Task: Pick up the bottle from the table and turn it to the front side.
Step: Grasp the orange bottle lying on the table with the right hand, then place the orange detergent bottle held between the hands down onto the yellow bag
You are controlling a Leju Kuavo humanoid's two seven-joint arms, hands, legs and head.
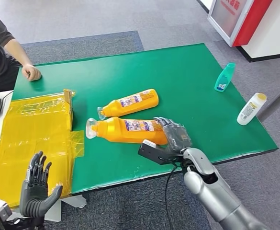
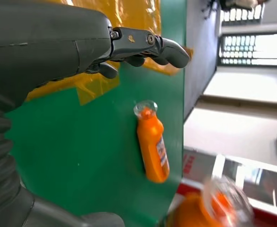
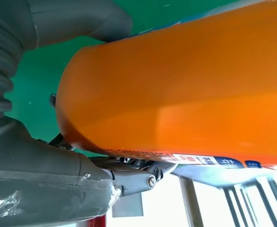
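It looked like a robot test lab: green table (image 1: 189, 72), grey carpet (image 1: 95, 45), red-and-white stand (image 1: 239, 19) at one o'clock.

Two bottles (image 1: 129, 117) side by side

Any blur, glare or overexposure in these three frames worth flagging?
Head view: sharp, evenly lit. Left wrist view: the nearer orange bottle at the frame edge is blurred; windows behind are blown out. Right wrist view: the held orange bottle sits very close, soft, with a broad sheen; background washed white.
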